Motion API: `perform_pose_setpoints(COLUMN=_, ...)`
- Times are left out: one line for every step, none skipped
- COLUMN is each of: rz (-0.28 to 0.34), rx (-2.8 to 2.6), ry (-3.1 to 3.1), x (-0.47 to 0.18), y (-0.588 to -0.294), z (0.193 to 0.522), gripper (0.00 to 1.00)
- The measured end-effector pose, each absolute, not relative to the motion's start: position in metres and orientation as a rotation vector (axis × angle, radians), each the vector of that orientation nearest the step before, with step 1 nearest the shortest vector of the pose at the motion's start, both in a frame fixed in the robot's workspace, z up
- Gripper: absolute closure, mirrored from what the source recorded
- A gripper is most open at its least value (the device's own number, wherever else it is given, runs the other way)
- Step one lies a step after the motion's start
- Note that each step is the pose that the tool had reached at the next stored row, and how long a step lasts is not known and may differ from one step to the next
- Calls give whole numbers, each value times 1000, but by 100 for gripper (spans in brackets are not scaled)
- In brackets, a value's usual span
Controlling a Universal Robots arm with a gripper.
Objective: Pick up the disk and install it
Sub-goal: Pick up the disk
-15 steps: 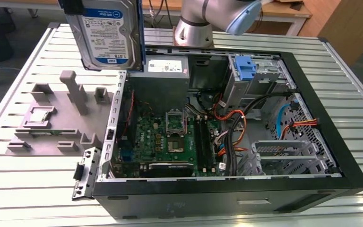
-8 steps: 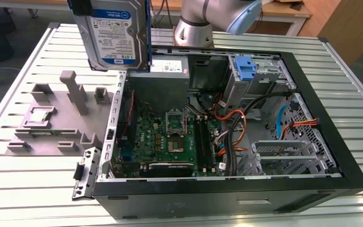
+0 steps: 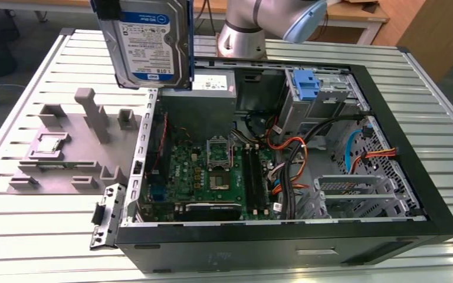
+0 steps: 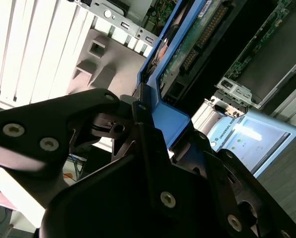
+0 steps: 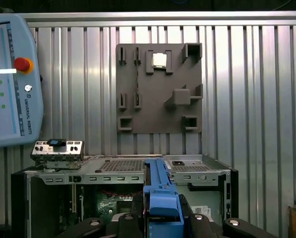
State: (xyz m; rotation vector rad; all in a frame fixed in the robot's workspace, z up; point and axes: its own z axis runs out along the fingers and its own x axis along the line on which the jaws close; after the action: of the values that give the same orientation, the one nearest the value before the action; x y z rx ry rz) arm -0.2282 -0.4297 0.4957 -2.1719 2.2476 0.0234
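Observation:
The disk (image 3: 149, 44) is a silver-grey hard drive with a white and blue label in a blue carrier. It hangs upright in the air above the back corner of the open computer case (image 3: 289, 236), on the exterior view's left. In the second wrist view my gripper (image 4: 148, 126) is shut on the carrier's blue edge, with the black fingers (image 4: 78, 114) pressed to both sides. The disk's green circuit-board side (image 4: 197, 39) faces that camera. The first wrist view looks along the carrier edge (image 5: 160, 193), held between the gripper (image 5: 162, 220) and pointing down toward the case.
Inside the case lie a motherboard (image 3: 210, 171), orange and black cables (image 3: 289, 159), a metal drive cage (image 3: 353, 191) and a lone blue bracket (image 3: 305, 82). A grey fixture plate (image 3: 69, 147) lies on the slatted table beside the case. A teach pendant (image 5: 11, 79) rests nearby.

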Motion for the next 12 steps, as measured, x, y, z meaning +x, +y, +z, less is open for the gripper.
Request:
perform_pose_setpoints(rz=23, rx=-2172, ry=2248, x=-228, y=-430, z=496, gripper=64)
perform_pose_setpoints(rz=23, rx=-2172, ry=2248, x=-228, y=-430, z=496, gripper=64)
perform_pose_setpoints(rz=23, rx=-2172, ry=2248, x=-228, y=-430, z=496, gripper=64)
perform_pose_setpoints(rz=23, rx=-2172, ry=2248, x=-228, y=-430, z=496, gripper=64)
perform_pose_setpoints(rz=23, rx=-2172, ry=2247, x=-227, y=-430, z=496, gripper=64)
perform_pose_setpoints(rz=23, rx=-2172, ry=2248, x=-227, y=-430, z=496, gripper=64)
perform_pose_setpoints(rz=23, rx=-2172, ry=2248, x=-226, y=-430, z=496, gripper=64)
perform_pose_setpoints(rz=23, rx=-2172, ry=2248, x=-226, y=-430, z=496, gripper=64)
perform_pose_setpoints(rz=23, rx=-2172, ry=2248, x=-225, y=-430, z=496, gripper=64)
perform_pose_setpoints(rz=23, rx=-2172, ry=2248, x=-225, y=-430, z=496, gripper=64)
perform_pose_setpoints(rz=23, rx=-2172, ry=2248, x=-224, y=-430, z=496, gripper=64)
perform_pose_setpoints(rz=23, rx=-2172, ry=2248, x=-223, y=-430, z=496, gripper=64)
